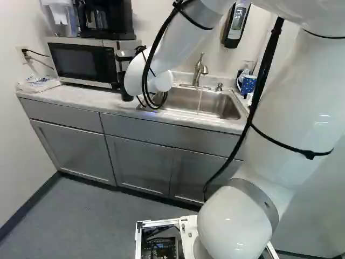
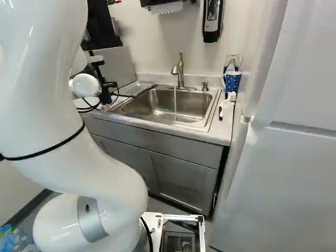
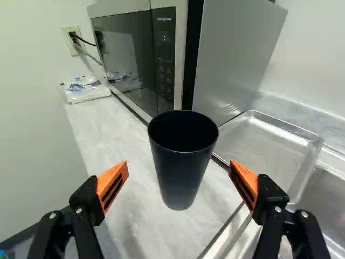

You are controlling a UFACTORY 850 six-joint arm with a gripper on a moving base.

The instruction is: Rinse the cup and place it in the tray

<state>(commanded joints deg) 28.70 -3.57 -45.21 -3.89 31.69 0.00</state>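
Observation:
At the counter by the microwave, the gripper [image 1: 125, 58] shows partly behind my wrist in the left base view. In the wrist view the gripper [image 3: 179, 181] is open, its orange-padded fingers wide apart. A black cup [image 3: 180, 167] stands upright on the counter ahead of the gap between them, with a space on either side; neither finger touches it. Beside the cup, on the sink side, lies a metal tray [image 3: 269, 145]. Water runs from the faucet [image 2: 180, 71] into the sink [image 2: 197, 107] in the right base view.
The microwave [image 3: 132, 59] stands close behind the cup, and a plastic packet [image 3: 86, 89] lies past it. A patterned blue mug [image 2: 232, 81] and a brush [image 2: 226, 105] are at the sink's far side from the arm. A white door [image 2: 294, 136] stands at the right.

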